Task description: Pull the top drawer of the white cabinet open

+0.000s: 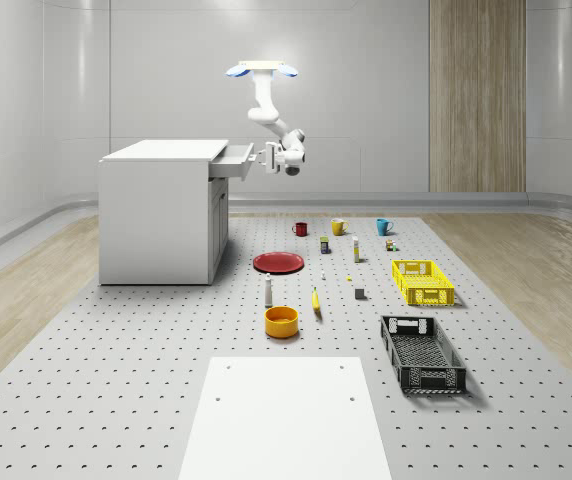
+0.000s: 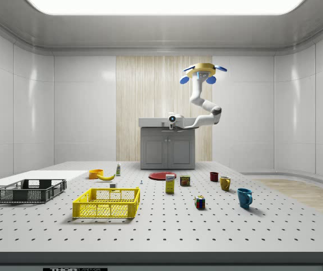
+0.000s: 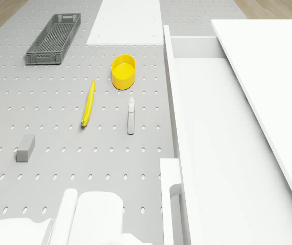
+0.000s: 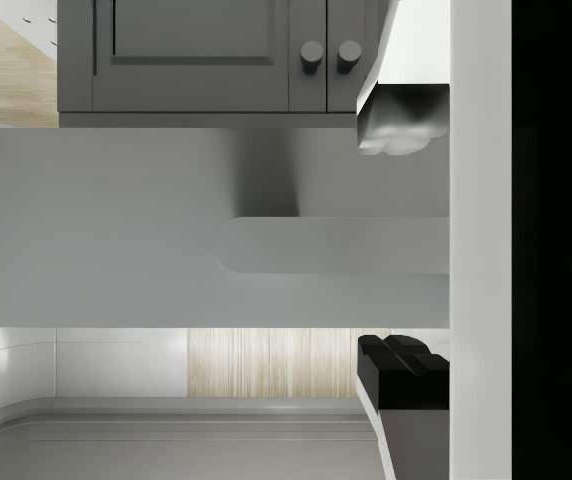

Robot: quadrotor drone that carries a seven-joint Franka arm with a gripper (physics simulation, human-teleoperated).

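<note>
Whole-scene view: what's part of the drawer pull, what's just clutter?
Job:
white cabinet
top drawer, pulled partly out
gripper at the drawer front; drone hovers beside the cabinet

Lying about:
red plate
banana
yellow crate
black crate
blue mug

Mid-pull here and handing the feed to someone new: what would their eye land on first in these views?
First, the drone hovering in mid-air beside the white cabinet, its arm bent down so the gripper sits at the front of the top drawer. That drawer already stands part-way out of the cabinet. Next come the bright things on the pegboard floor: the red plate, yellow crate and yellow bowl.
</note>
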